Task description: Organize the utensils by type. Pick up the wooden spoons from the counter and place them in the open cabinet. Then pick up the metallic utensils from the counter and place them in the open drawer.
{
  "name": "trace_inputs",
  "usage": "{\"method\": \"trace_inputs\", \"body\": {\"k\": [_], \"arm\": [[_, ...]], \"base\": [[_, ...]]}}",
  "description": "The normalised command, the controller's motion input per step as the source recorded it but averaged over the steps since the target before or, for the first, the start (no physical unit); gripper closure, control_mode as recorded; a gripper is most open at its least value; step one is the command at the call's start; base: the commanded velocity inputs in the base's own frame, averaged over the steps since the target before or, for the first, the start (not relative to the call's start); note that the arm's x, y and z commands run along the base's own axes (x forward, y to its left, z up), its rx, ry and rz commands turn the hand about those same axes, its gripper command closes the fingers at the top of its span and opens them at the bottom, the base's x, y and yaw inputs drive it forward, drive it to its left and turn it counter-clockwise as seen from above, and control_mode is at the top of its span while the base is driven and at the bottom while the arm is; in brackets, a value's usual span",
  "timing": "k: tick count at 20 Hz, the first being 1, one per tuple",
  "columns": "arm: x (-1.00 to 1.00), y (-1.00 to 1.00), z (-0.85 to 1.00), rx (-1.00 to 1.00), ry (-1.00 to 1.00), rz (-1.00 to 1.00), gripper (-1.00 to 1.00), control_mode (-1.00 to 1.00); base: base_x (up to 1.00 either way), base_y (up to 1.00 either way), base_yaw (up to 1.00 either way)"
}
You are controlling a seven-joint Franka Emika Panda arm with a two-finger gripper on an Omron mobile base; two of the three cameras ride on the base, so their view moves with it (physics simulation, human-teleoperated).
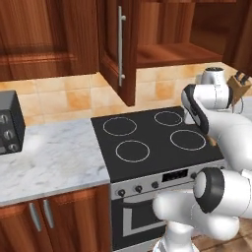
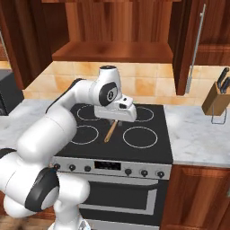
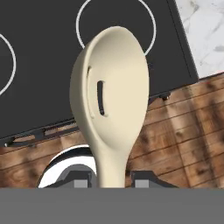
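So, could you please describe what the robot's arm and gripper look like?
The arm is glossy white, built of rounded segments with dark grey bands at the joints. The gripper is a white boxy hand with two small dark fingertips. No cables or markings show.

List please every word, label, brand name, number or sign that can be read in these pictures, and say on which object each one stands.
No text can be read in these pictures.
The stove's control panel has a small dark display, too blurred to read.
The toaster oven has knobs with no legible marks.
The wooden spoon in the gripper, the knife block and the cabinet carry no lettering.
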Motion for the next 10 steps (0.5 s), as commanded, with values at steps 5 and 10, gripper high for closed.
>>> {"method": "trace_inputs", "body": {"k": [5,10], "arm": [[0.00,0.00,0.00,0.00,0.00,0.00,1.00,1.00],[0.00,0.00,0.00,0.00,0.00,0.00,1.00,1.00]], "base": [[0.63,-0.28,0.13],[0.08,-0.05,-0.01]]}}
